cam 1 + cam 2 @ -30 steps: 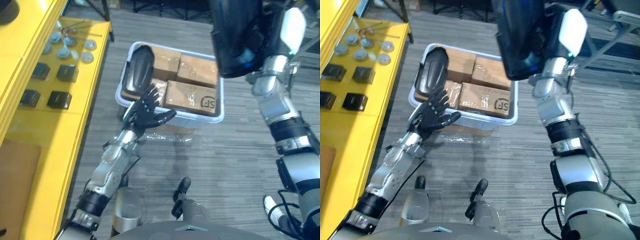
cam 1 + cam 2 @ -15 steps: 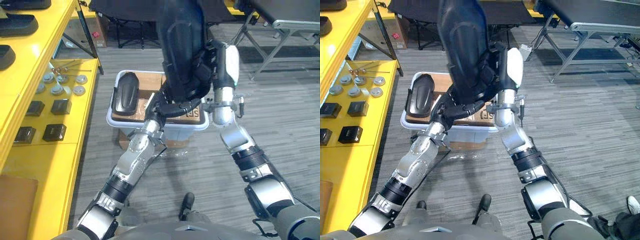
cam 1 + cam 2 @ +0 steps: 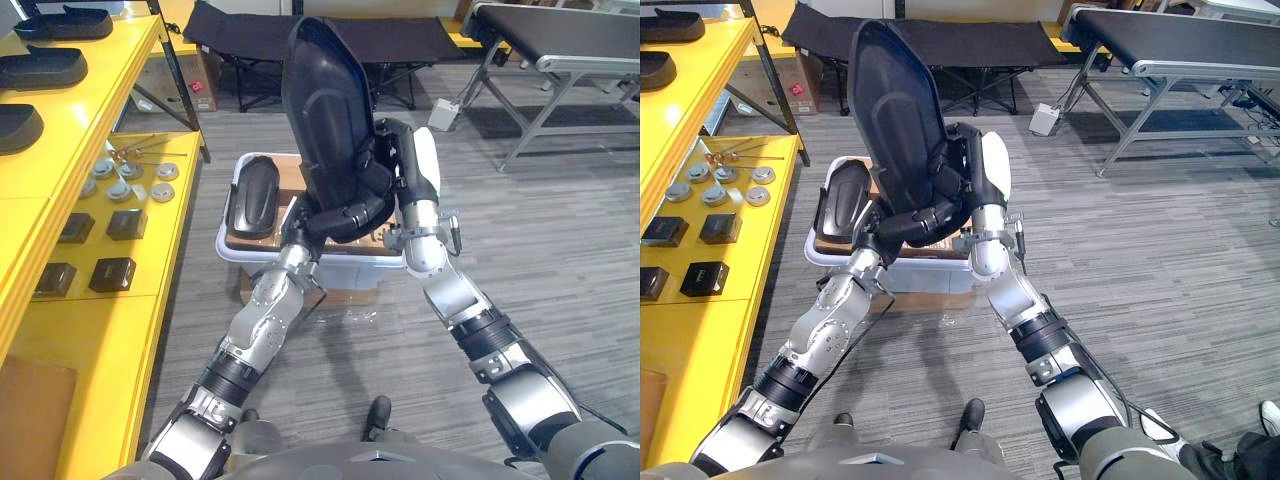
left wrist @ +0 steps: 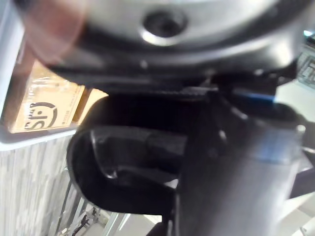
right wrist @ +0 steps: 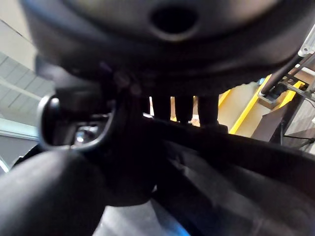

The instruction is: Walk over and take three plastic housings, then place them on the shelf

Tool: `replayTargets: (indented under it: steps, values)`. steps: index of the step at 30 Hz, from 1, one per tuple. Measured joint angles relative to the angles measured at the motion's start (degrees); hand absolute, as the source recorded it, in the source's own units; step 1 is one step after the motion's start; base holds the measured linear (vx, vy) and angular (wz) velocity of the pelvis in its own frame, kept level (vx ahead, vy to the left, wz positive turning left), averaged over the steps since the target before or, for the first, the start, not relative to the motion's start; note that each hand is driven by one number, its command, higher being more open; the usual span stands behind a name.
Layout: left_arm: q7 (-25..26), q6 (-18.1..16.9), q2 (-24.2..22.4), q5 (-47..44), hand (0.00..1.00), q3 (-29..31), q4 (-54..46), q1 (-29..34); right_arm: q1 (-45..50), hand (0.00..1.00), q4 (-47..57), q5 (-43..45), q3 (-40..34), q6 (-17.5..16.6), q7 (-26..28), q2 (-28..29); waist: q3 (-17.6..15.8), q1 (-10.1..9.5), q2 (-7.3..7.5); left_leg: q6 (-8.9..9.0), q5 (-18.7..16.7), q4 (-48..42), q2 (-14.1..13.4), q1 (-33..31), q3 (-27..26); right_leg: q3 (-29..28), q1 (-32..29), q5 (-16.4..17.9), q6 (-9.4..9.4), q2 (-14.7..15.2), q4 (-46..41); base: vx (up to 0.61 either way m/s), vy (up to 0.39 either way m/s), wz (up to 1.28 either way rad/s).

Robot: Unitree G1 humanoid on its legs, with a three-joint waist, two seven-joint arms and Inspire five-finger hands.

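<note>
While both arms reach out over the grey carpet floor (image 3: 560, 230), a tall black housing (image 3: 325, 100) stands upright between them, above a low white bin (image 3: 825, 258). The left robot hand (image 3: 335, 218) is spread open at the housing's lower end. The right robot hand (image 3: 385, 165) seems to clamp its side edge, though its wrist view is too dark to be sure. A second housing (image 3: 252, 195) lies in the bin on cardboard boxes (image 4: 42, 105), one of which bears a black printed mark. To the robot's left runs a yellow shelf (image 3: 100, 330) carrying more housings (image 3: 40, 68), small black boxes (image 3: 112, 272) and round metal parts (image 3: 125, 175). A metal-legged bench (image 3: 540, 60) stands at the back right.
</note>
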State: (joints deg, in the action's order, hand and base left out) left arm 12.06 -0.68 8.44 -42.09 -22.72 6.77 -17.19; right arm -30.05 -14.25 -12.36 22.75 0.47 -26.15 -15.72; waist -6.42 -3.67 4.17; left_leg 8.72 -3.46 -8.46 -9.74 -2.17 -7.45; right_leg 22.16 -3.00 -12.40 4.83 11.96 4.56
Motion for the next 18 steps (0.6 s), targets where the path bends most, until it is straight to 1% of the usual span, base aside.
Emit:
replayTargets:
  steps: [4,7,8,9,12,15,18]
  values:
    - [-0.51,0.00,0.96,-0.41,0.00,-1.37,0.02,0.22,0.12,0.00,-1.57,1.08,0.32,-0.69,0.08,0.00,0.01,0.09,-0.01,0.02,0.15,0.56,0.04,0.53,-0.03,0.00,0.17,0.01,0.00,0.00,0.01,0.00,0.000,0.00]
    - [-2.71,0.00,1.03,-1.64,0.00,-2.54,-0.19,0.96,0.13,0.00,-2.93,1.60,0.32,-0.69,0.02,-0.11,0.17,0.04,-0.13,0.06,0.20,0.78,0.05,0.63,0.00,0.14,0.17,0.07,-0.05,0.00,0.10,0.00,0.000,0.00]
    - [-2.47,0.01,1.01,-3.51,0.00,-2.77,-0.16,1.50,0.42,0.00,-2.97,1.70,0.55,-0.76,0.06,-0.01,0.24,0.16,-0.23,0.06,0.20,0.80,0.05,0.64,-0.01,0.15,0.17,0.08,-0.07,-0.01,0.29,0.00,0.000,0.00]
    - [-1.50,0.01,1.01,-6.17,0.00,-2.57,0.54,2.02,0.66,0.00,-2.92,1.65,1.72,-1.47,-0.07,0.02,0.29,0.77,-0.32,0.06,0.20,0.82,0.05,0.65,-0.01,0.17,0.17,0.09,-0.07,-0.01,0.29,0.00,0.000,0.00]
    - [-0.30,-0.02,0.58,-10.89,0.00,-2.13,2.10,2.04,1.78,0.00,-2.50,1.68,2.84,-2.59,-0.73,0.85,0.30,0.87,-0.34,0.06,0.20,0.83,0.04,0.67,-0.01,0.18,0.16,0.10,-0.08,-0.03,0.29,0.00,0.000,0.00]
    - [1.01,-0.74,0.61,-12.08,0.00,-1.28,3.17,2.08,2.52,0.00,-2.47,2.01,2.87,-2.58,-1.04,2.43,0.33,0.71,-0.32,0.06,0.20,0.82,0.04,0.67,0.02,0.22,0.18,0.10,-0.08,-0.02,0.30,0.00,0.000,0.00]
    - [0.25,-2.38,0.72,-11.89,0.00,-2.88,3.17,2.37,2.58,0.00,-2.83,2.03,2.82,-2.38,-1.22,1.90,0.42,0.15,-0.22,0.06,0.20,0.82,0.05,0.66,0.24,0.42,0.31,0.10,-0.08,-0.02,0.29,0.00,0.000,0.03]
